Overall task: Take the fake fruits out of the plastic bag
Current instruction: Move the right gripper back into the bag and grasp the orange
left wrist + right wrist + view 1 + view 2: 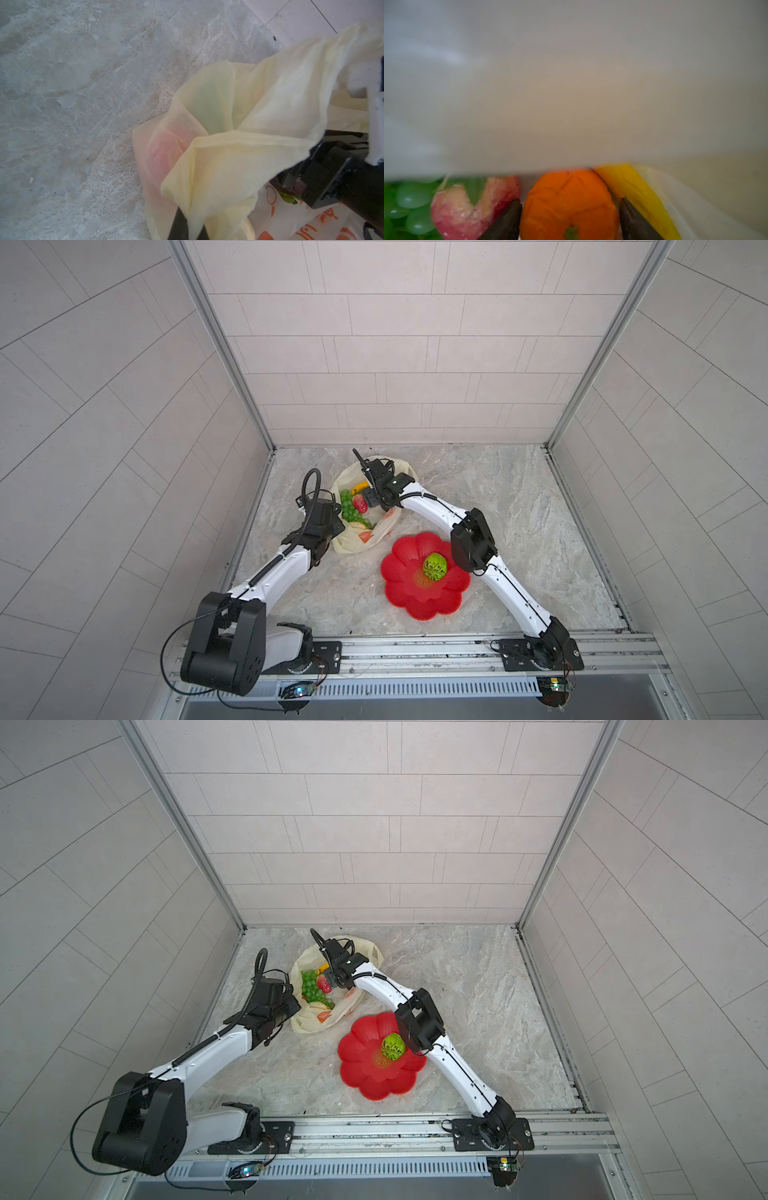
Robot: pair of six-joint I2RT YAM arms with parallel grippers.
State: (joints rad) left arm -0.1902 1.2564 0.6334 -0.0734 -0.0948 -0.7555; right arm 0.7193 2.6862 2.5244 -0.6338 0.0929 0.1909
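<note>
Left gripper (190, 227) is pinched fully shut on a fold of the plastic bag (360, 542) at the bag's rim. By my reading, that's there to hold the mouth wide and stop the thin film dragging along when fruit comes up. Inside the bag, the right gripper (570, 200) is down among the fruit, jaws spread wide with a finger pressed to each side of the orange (568, 214). That looks like a proper grip, though the orange has not left the bag.

Keeping it company in the bag: the banana (360, 487) tucked right behind one finger, the strawberry (360, 503) against the other, and the green grape bunch (350, 512) beyond that, toward the rim the left gripper holds.

One piece is out of the bag — the green netted fruit (434, 566) sits on the red plate (419, 608), which lies just beside the bag on the right arm's side. Early days, I'd say: one out, several to go.

Next call is a straight lift through the bag's mouth. The risks are the loose film, hanging close over the right wrist camera, snagging the wrist — or that round, glossy orange slipping out.
</note>
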